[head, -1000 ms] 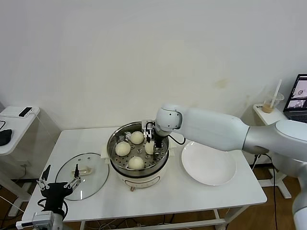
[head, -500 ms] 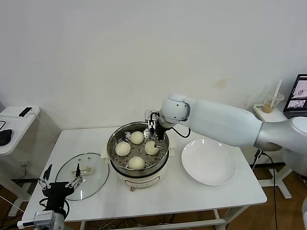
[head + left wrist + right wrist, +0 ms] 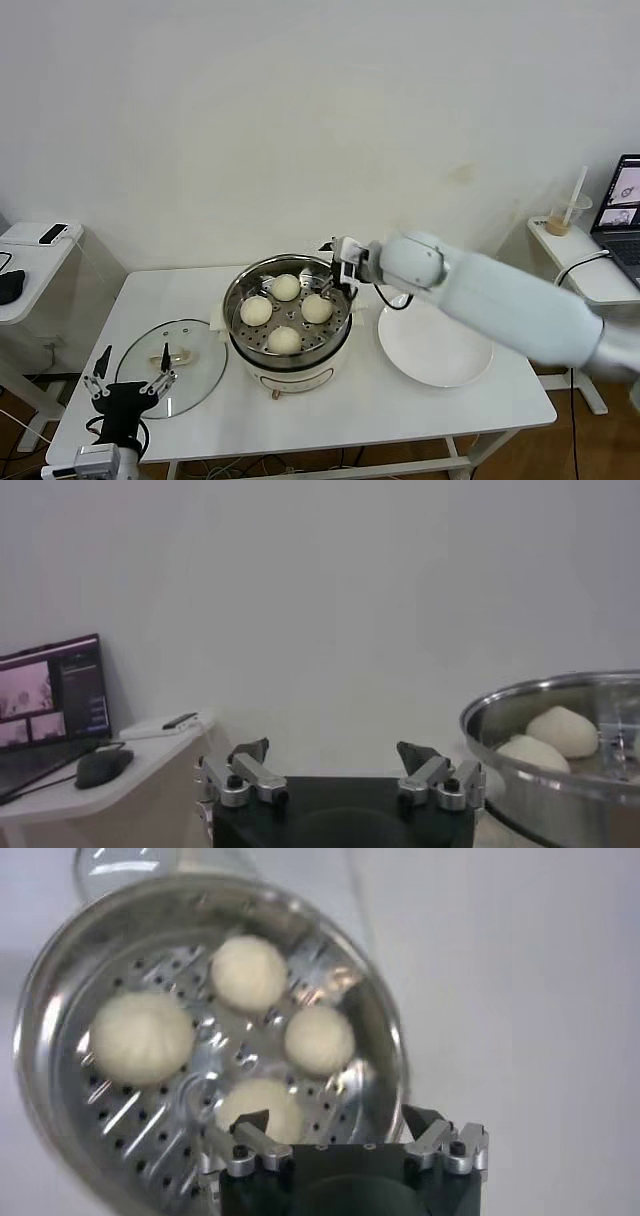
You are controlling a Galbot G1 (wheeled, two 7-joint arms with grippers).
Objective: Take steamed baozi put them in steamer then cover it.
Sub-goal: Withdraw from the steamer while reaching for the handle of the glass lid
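Four cream-white baozi lie on the perforated tray inside the shiny steamer at the table's middle; the right wrist view shows them too. My right gripper is open and empty, just above the steamer's right rim, also in the right wrist view. The glass cover with its cream handle lies flat on the table left of the steamer. My left gripper is open and empty at the table's front left, by the cover; it shows in the left wrist view, with the steamer beyond it.
A flat white plate lies right of the steamer. A side table with a small dark device stands at the left. Another side table with a drink cup and a laptop stands at the right.
My right gripper has let go of the fourth baozi in the steamer, risen out of the pot and moved slightly right to above its rim. The left arm has barely moved.
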